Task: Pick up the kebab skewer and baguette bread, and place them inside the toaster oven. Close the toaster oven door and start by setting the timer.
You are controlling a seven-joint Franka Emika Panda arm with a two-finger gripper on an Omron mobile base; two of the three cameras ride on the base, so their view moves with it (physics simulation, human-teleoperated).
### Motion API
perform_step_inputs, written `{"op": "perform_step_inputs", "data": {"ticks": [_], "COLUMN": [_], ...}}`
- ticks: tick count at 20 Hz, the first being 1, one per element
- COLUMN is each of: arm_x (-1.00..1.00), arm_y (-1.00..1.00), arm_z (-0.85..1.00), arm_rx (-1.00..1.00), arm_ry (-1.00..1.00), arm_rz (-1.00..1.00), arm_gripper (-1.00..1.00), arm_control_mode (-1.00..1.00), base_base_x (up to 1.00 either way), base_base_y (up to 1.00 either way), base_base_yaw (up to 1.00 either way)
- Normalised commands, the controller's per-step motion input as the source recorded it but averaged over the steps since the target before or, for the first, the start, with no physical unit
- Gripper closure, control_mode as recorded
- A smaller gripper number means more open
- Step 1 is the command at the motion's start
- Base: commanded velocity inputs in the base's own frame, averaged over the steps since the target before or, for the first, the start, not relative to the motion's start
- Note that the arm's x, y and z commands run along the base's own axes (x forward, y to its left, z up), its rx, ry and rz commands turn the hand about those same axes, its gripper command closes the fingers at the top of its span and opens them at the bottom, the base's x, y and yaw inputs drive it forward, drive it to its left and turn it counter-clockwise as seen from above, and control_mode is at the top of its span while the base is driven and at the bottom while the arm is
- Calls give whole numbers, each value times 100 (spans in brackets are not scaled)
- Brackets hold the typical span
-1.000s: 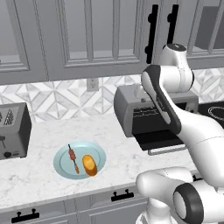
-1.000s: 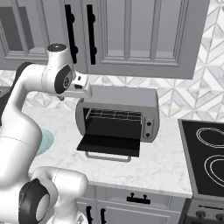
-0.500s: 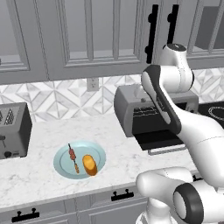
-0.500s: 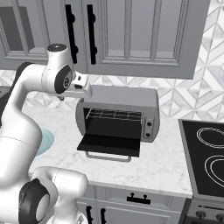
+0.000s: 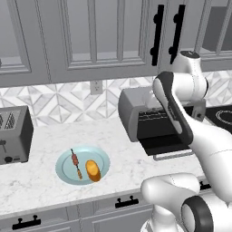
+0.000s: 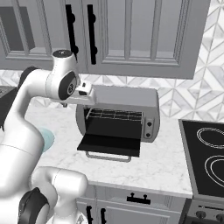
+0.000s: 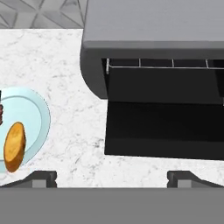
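The kebab skewer [image 5: 76,164] and the golden baguette bread [image 5: 93,170] lie side by side on a pale blue plate [image 5: 102,158] left of the toaster oven [image 5: 136,108]. The hand view shows the bread [image 7: 14,146] at the left edge, with just an end of the skewer [image 7: 1,109] beside it. The toaster oven door [image 6: 111,143] hangs open and flat, its bar handle [image 6: 108,156] toward the counter edge; the wire rack [image 6: 114,114] inside is bare. My gripper [image 7: 112,177] is open and holds nothing, high above the counter in front of the oven's left end.
A grey slot toaster [image 5: 13,136] stands at the counter's far left. A black stovetop [image 6: 205,162] lies to the right of the oven. The oven's knobs [image 6: 149,127] sit on its right panel. Wall cabinets [image 5: 104,36] hang close above.
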Motion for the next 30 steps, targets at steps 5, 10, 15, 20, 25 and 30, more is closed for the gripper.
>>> {"op": "perform_step_inputs", "data": {"ticks": [5,10,15,20,25,30], "arm_x": [-25,3,19,15,32,28], "arm_y": [-52,-36,-38,-60,-50,-31], "arm_z": [-86,-51,-20,-30,-17,-3], "arm_rx": [6,0,0,0,5,8], "arm_ry": [0,0,0,-5,-25,-31], "arm_rz": [0,0,0,0,0,0], "arm_gripper": [-100,-100,-100,-100,-100,-100], "arm_control_mode": [-100,-100,-100,-100,-100,-100], "base_base_x": [0,0,0,0,0,0], "base_base_y": [0,0,0,0,0,0], "base_base_yaw": [0,0,0,0,0,0]}}
